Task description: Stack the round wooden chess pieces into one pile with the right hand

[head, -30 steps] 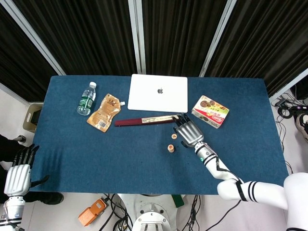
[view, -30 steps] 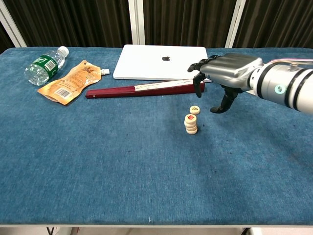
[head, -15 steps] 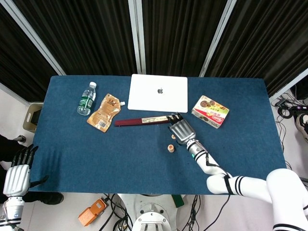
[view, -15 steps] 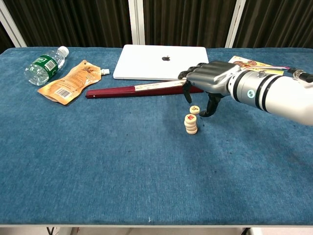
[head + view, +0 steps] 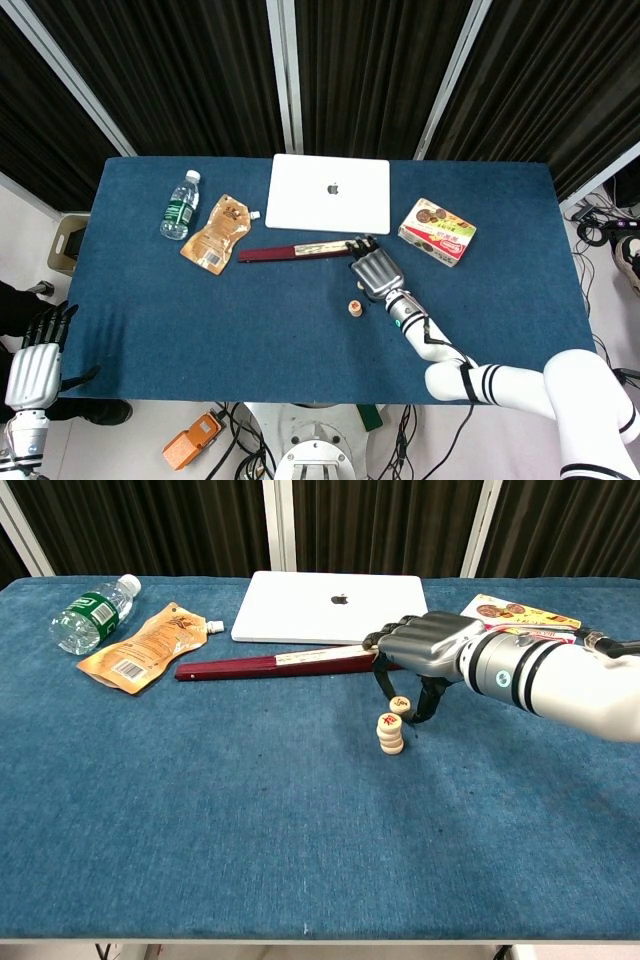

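A short stack of round wooden chess pieces (image 5: 390, 733) stands mid-table, also seen from above as a small stack (image 5: 354, 308). One loose piece (image 5: 399, 704) lies flat just behind it. My right hand (image 5: 425, 652) hovers over that loose piece, palm down, with one finger (image 5: 384, 678) left of it and the thumb to its right. Whether they touch the piece cannot be made out. From the head view my right hand (image 5: 375, 272) covers the loose piece. My left hand (image 5: 30, 368) hangs off the table's near left corner, fingers apart and empty.
A closed red fan (image 5: 270, 664) lies just behind my right hand. Further back sit a white laptop (image 5: 330, 606) and a snack box (image 5: 520, 614). A water bottle (image 5: 88, 613) and an orange pouch (image 5: 140, 648) lie at the back left.
My right hand has moved left and down from beside the pieces until its fingers straddle the loose piece. The stack and my left hand have not moved.
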Robot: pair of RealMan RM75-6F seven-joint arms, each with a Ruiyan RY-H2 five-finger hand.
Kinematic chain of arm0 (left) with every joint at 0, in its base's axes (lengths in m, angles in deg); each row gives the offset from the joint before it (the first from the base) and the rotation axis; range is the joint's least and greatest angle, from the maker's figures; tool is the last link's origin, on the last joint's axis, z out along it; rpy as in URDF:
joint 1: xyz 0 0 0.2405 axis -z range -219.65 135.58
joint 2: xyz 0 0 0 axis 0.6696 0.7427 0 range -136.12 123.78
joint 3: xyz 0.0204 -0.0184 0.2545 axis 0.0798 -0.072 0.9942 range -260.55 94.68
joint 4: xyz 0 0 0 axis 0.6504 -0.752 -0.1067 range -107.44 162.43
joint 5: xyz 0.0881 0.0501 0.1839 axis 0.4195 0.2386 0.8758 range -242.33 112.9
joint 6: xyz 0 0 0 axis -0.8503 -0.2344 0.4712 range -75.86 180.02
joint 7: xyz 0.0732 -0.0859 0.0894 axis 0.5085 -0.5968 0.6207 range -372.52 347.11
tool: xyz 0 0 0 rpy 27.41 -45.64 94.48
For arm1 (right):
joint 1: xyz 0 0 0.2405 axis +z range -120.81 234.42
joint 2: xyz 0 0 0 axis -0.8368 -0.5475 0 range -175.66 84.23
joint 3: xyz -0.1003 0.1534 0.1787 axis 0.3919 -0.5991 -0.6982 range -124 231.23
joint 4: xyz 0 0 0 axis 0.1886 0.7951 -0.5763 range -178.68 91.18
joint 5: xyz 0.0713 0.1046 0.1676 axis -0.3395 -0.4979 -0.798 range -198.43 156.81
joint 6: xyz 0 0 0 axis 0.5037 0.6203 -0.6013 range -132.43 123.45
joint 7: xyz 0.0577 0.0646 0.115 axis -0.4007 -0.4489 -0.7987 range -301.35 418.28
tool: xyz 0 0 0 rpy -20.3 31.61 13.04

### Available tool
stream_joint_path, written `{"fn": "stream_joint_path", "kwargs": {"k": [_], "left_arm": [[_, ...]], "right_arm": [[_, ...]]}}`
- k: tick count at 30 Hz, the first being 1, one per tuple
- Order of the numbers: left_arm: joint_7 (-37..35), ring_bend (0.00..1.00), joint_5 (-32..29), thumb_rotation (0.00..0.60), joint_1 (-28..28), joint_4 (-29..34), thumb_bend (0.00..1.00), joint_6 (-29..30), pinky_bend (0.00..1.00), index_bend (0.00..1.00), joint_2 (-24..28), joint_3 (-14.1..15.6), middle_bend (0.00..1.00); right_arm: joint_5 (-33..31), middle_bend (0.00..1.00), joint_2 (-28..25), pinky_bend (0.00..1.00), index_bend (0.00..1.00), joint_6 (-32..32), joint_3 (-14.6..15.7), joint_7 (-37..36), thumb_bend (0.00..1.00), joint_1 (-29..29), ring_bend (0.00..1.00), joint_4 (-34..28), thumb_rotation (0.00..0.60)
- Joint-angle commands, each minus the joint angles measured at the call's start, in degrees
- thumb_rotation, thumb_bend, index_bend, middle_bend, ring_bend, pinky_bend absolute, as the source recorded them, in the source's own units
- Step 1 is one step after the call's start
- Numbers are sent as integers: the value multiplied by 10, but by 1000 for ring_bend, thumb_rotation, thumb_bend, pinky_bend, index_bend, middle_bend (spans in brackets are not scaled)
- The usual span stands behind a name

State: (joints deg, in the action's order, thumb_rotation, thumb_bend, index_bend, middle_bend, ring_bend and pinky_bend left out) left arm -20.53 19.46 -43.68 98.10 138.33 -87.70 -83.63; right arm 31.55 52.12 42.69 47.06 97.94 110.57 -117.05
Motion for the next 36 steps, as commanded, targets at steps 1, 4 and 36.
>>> {"fn": "stream_joint_path", "kwargs": {"k": [1, 4, 36], "left_arm": [[-1, 0, 0, 600, 0, -1, 51, 1, 0, 86, 0, 0, 11], [-2, 0, 1, 600, 0, -1, 50, 1, 0, 86, 0, 0, 11], [-1, 0, 4, 600, 3, -1, 50, 1, 0, 86, -2, -1, 11]], "right_arm": [[8, 124, -9, 63, 570, 8, 0, -6, 462, -3, 3, -11, 600], [27, 124, -35, 64, 571, 27, -1, -15, 464, -11, 3, -47, 600], [83, 124, -108, 63, 545, 54, 40, 35, 464, -25, 3, -205, 600]]}}
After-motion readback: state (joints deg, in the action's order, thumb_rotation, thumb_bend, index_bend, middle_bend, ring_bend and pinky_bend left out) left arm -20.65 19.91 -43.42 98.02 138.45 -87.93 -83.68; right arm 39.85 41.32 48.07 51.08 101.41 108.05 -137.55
